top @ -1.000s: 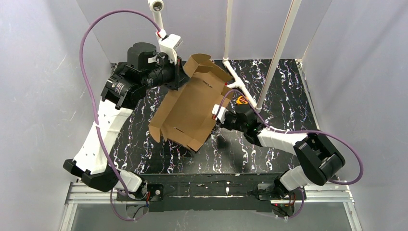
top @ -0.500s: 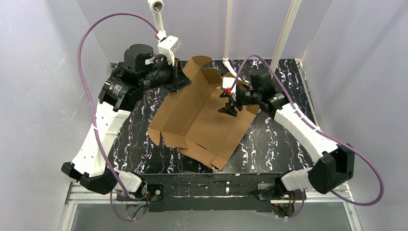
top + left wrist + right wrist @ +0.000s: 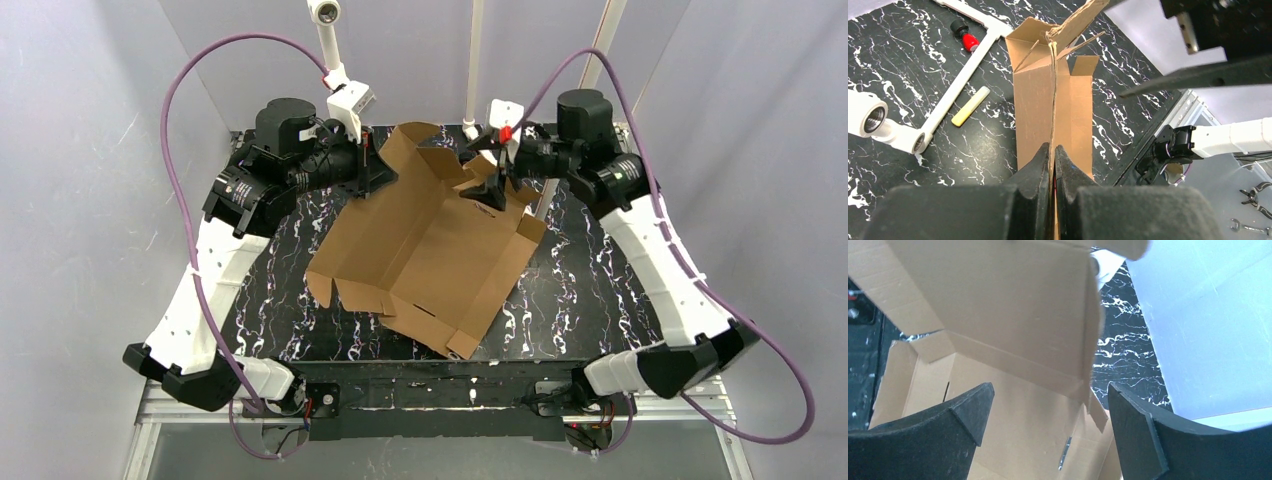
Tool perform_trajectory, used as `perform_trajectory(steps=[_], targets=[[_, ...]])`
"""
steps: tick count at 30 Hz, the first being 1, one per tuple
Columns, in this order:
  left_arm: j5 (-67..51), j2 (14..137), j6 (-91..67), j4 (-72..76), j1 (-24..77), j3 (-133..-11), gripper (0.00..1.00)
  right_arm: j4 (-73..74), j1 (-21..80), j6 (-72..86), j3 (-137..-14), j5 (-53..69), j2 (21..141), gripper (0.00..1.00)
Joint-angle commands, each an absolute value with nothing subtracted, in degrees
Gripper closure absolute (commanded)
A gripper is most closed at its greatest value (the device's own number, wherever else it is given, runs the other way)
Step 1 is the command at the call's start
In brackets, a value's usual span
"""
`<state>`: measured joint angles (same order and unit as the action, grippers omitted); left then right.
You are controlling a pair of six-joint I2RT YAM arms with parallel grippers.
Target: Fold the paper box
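The paper box (image 3: 425,250) is a brown cardboard cut-out, lying mostly unfolded across the black marbled table with its far flaps raised. My left gripper (image 3: 372,160) is shut on the box's far-left edge; in the left wrist view its fingers (image 3: 1040,165) pinch the upright cardboard wall (image 3: 1053,105) edge-on. My right gripper (image 3: 488,165) hovers open over the box's far-right flap, touching nothing. In the right wrist view its two fingers (image 3: 963,415) stand wide apart above the cardboard (image 3: 1013,340).
White pipe posts (image 3: 474,70) rise at the table's back, with a white pipe frame (image 3: 963,75) lying on the table. A small yellow stick (image 3: 970,105) and a red-capped piece (image 3: 965,37) lie beside it. Grey walls enclose three sides.
My right gripper let go of the box's right side, opened wide and swung up to the far right. The freed side panel fell flat, so the box lies spread out. The left gripper held on.
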<state>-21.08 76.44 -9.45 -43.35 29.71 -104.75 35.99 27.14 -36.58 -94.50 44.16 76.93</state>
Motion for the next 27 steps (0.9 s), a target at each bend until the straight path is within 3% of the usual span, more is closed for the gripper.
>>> perform_trajectory(steps=[1, 5, 8, 10, 13, 16, 17, 20, 22, 25, 27], targets=[[-24.42, 74.1, -9.59, -41.31, 29.35, -104.4, 1.0, 29.91, 26.71, -26.8, -99.08, 45.22, 83.5, 0.06], [-25.23, 73.41, -10.4, -40.28, 29.36, -103.08, 1.0, 25.41, 26.81, -22.23, -99.94, 49.42, 86.76, 0.21], [-25.82, 72.83, -10.84, -39.29, 29.36, -101.77, 1.0, 24.07, 26.81, -21.78, -99.89, 51.2, 87.34, 0.41], [-26.05, 72.54, -11.26, -38.48, 29.37, -100.7, 1.0, 23.03, 26.81, -21.81, -99.44, 53.35, 87.2, 0.58], [-26.4, 71.8, -12.2, -37.12, 29.28, -98.83, 1.0, 22.29, 26.81, -21.41, -99.27, 54.62, 86.94, 0.95], [-26.96, 69.74, -13.62, -35.86, 28.37, -95.85, 1.0, 21.92, 26.28, -21.79, -98.04, 53.92, 85.8, 0.99], [-27.66, 68.78, -14.4, -35.33, 27.65, -94.66, 0.95, 21.36, 25.83, -21.24, -97.6, 54.14, 85.44, 0.99], [-32.33, 64.75, -16.21, -33.01, 24.81, -90.17, 0.52, 19.72, 24.49, -19.27, -96.19, 55.35, 84.56, 0.99], [-34.91, 61.98, -16.26, -33.4, 22.41, -87.95, 0.31, 18.85, 23.99, -18.4, -95.38, 55.2, 84.22, 0.99], [-37.36, 57.96, -15.51, -34.31, 20.73, -84.18, 0.1, 17.38, 23.65, -16.5, -94.54, 54.99, 84.26, 0.99], [-38.77, 56.12, -16.22, -33.76, 20.4, -82.07, 0.02, 16.67, 23.64, -15.64, -94.19, 55.0, 84.58, 0.99]])
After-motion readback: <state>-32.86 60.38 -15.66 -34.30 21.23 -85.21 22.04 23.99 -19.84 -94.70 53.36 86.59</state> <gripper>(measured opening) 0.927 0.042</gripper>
